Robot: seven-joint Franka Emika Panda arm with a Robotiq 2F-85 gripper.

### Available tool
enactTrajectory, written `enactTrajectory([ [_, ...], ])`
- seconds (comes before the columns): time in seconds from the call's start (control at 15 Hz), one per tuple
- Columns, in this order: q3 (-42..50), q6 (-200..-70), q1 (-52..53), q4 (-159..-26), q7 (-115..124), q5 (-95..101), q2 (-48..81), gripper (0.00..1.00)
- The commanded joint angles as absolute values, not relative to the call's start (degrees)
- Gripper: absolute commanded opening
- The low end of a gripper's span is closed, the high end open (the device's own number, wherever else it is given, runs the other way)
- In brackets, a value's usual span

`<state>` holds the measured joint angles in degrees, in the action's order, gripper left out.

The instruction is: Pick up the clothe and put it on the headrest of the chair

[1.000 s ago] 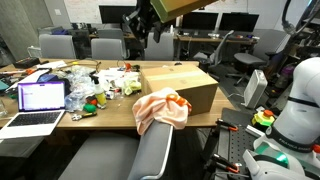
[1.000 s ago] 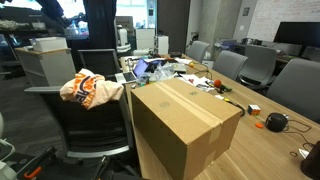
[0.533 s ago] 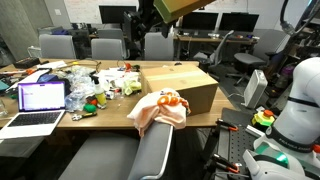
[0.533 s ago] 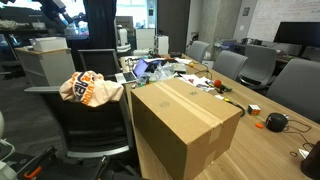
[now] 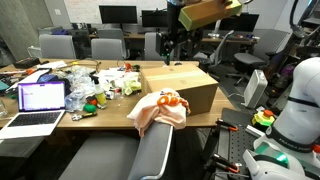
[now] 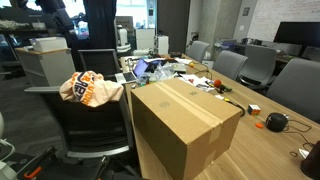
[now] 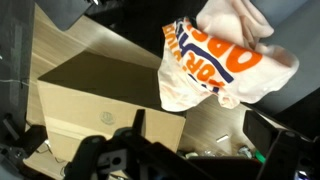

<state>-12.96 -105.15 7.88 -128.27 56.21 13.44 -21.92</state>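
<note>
Starting far to the left of the gripper (image 5: 176, 52) and well below it, the open laptop (image 5: 40, 97) and the desk clutter beside it are hard, snaggable things, but I judge them too far off to matter.

Next, below the gripper and to its left, the clothe (image 5: 160, 110) is already draped over the headrest of the chair (image 5: 157, 138). It is limp, thin fabric, pale peach with orange-red print, bunched into soft folds, not spread flat. The headrest under it is rounded, smooth grey padding, narrow and curved. That pairing is my worry: a crumpled load on a slick, domed top could slide off if more of it hangs down one side, or if the chair gets nudged. In the wrist view the clothe (image 7: 225, 60) sits up and to the right, clear of the fingers.

Directly under the gripper is the cardboard box (image 5: 185, 85), stiff, flat-topped and sharp-edged. A careless descent would knock it.

The gripper hangs high with nothing in it. Its fingers are spread wide.
</note>
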Motion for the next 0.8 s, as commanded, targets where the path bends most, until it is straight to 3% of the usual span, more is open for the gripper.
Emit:
enactTrajectory([
  [0.0,-9.09,-109.51,6.31,-138.87,54.47,6.65,-31.03,1.0],
  [0.47,-5.22,-118.03,2.21,-152.93,51.46,-1.42,-40.68,1.0],
  [0.73,-6.99,-117.7,0.01,-153.09,51.17,-1.42,-39.54,1.0],
])
